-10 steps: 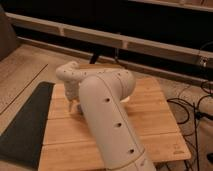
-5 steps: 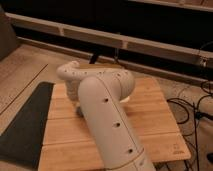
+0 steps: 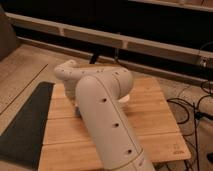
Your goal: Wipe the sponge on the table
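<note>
One view only, the camera view: my arm [image 3: 105,117] fills the middle of it and hides most of what I am working on. My gripper [image 3: 77,110] is low at the table [image 3: 150,117], at about 9 o'clock from the board's centre. Its fingers are together, and I cannot tell whether anything is between them. I cannot make out the sponge; my guess is that it sits under the gripper, behind my forearm. If it does, wiping well calls for pressing lightly and flat, stroking along the planks, keeping the sponge square under the fingers, and stopping short of the dark mat [image 3: 25,125] at 9 o'clock. Counted: one table, one mat, one arm, one gripper, one pale round object [image 3: 126,98] at 3 o'clock of my elbow, no sponge in plain sight.
</note>
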Tool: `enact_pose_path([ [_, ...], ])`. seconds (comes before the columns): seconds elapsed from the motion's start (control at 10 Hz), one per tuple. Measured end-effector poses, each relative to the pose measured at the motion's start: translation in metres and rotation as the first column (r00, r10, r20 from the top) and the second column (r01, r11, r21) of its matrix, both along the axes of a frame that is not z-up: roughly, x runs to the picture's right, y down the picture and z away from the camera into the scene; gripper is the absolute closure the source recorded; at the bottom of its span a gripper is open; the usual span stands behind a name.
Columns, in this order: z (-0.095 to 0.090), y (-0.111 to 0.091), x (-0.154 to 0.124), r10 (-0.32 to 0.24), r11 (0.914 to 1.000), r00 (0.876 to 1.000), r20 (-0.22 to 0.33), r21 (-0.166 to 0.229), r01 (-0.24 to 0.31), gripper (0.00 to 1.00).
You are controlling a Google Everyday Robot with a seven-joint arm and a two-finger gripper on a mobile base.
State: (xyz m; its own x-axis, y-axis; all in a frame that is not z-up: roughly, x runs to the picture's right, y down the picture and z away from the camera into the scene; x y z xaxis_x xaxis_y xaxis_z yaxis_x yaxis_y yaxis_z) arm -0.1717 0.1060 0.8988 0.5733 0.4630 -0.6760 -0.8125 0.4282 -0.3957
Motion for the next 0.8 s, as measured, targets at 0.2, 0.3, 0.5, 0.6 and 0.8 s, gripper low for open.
enact_pose_path([
  [0.2,-0.008,0.005,0.007,-0.007,0.9999,1.0,-0.028,-0.009,0.006,0.94],
  [0.3,-0.01,0.007,0.014,-0.008,0.9999,0.999,-0.053,-0.015,0.007,0.94],
  [0.5,-0.01,0.003,0.027,-0.023,0.9996,0.995,-0.093,-0.016,0.021,0.94],
  [0.6,-0.007,-0.004,0.037,-0.035,0.9993,0.992,-0.122,-0.011,0.034,0.94],
  [0.8,0.002,-0.021,0.052,-0.059,0.9981,0.984,-0.166,0.006,0.061,0.94],
])
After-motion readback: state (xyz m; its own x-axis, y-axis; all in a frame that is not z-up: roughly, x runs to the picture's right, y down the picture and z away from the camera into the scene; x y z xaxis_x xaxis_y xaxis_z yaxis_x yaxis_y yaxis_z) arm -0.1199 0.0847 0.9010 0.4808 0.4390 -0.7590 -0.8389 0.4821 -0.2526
